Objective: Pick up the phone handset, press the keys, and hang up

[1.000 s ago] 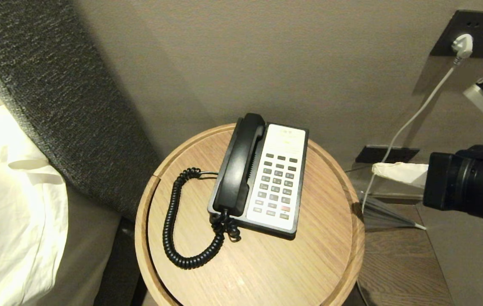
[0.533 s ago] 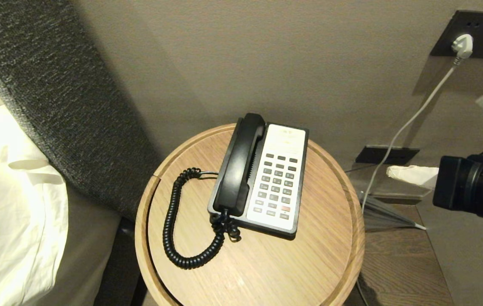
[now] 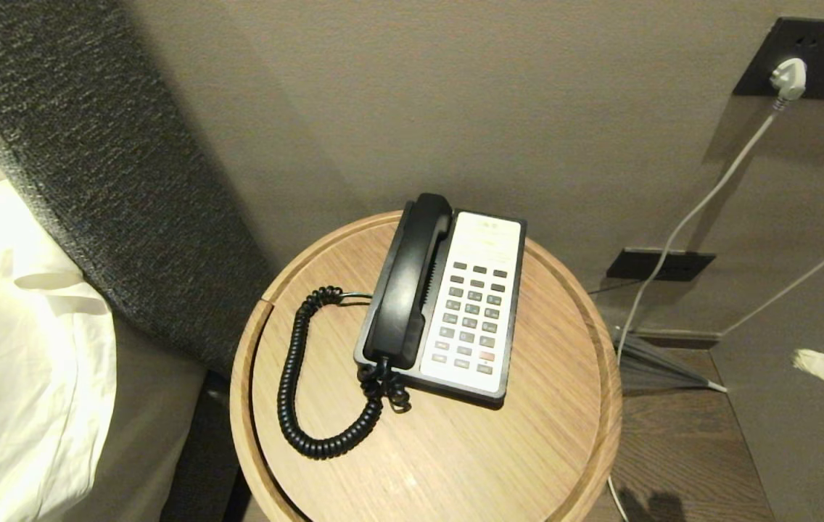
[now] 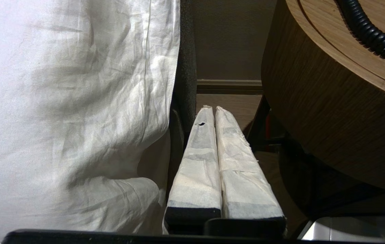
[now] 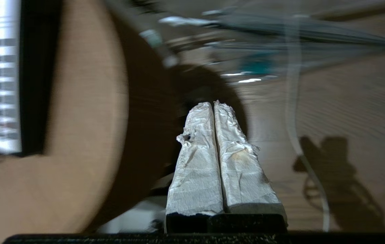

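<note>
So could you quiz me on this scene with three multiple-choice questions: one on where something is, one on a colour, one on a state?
1. Where is the phone handset?
A. Resting in its cradle on the left of the keys
B. Lying on the bed
C. Held in a gripper

2. What colour is the one odd key among the grey ones?
A. Green
B. Red
C. Yellow

3. How do the right gripper fingers stand?
A. Wide apart
B. Closed on the cord
C. Pressed together, empty

Answers:
1 A: the head view shows it seated on the phone on the round wooden table.
2 B: a single red button sits low in the grid.
3 C: the right wrist view shows both padded fingers touching with nothing between.
</note>
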Robot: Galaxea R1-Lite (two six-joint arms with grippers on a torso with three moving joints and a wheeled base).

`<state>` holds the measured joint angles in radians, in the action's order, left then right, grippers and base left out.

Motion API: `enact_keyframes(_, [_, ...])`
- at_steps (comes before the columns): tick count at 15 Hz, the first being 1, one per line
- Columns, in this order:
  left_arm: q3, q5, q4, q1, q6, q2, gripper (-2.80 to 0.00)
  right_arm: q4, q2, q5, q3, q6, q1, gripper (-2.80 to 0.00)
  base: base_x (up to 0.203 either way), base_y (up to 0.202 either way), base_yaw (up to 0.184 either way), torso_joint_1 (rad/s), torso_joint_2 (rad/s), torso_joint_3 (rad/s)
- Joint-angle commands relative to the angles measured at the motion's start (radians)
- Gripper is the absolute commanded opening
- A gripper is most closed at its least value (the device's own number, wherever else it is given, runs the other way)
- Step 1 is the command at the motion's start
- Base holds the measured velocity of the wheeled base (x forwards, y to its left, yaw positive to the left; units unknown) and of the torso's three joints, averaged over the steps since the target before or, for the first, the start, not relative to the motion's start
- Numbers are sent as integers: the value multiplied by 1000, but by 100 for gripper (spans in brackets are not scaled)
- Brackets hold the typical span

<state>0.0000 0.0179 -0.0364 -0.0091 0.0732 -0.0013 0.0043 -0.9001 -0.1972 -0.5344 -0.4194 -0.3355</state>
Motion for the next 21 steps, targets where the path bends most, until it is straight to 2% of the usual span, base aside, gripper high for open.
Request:
enact_keyframes(1, [20, 0, 0, 0, 0, 1, -280, -6, 183, -33, 92, -3, 92, -280, 0, 0, 0, 0, 0, 0])
enact_keyframes(3, [20, 0, 0, 0, 0, 1, -280, -19, 254, -50, 149, -2, 218, -280, 0, 0, 0, 0, 0, 0])
enact_keyframes(4, [20, -1, 0, 0, 0, 1, -280, -22, 266, -17, 176, -3, 253, -280, 0, 0, 0, 0, 0, 0])
enact_keyframes(5, [20, -1, 0, 0, 0, 1, -280, -24, 270, 19, 186, -7, 262, -280, 0, 0, 0, 0, 0, 0])
enact_keyframes(7, [20, -1, 0, 0, 0, 1, -280, -25, 290, 10, 220, -6, 271, -280, 0, 0, 0, 0, 0, 0])
enact_keyframes(9, [20, 0, 0, 0, 0, 1, -280, -44, 361, 24, 291, 1, 357, -280, 0, 0, 0, 0, 0, 0])
enact_keyframes(10, [20, -1, 0, 0, 0, 1, -280, -61, 407, 42, 320, 9, 376, -280, 0, 0, 0, 0, 0, 0])
enact_keyframes(14, [20, 0, 0, 0, 2, 1, -280, -77, 635, 131, 405, 77, 389, -280, 0, 0, 0, 0, 0, 0])
enact_keyframes(16, [20, -1, 0, 0, 0, 1, -280, -84, 690, 232, 453, 129, 380, -280, 0, 0, 0, 0, 0, 0])
enact_keyframes(17, [20, 0, 0, 0, 0, 1, -280, -95, 698, 243, 474, 146, 375, -280, 0, 0, 0, 0, 0, 0])
enact_keyframes(19, [20, 0, 0, 0, 0, 2, -280, -128, 735, 244, 540, 247, 356, -280, 0, 0, 0, 0, 0, 0])
enact_keyframes(21, [20, 0, 0, 0, 0, 1, -280, -35, 818, 237, 525, 288, 351, -280, 0, 0, 0, 0, 0, 0])
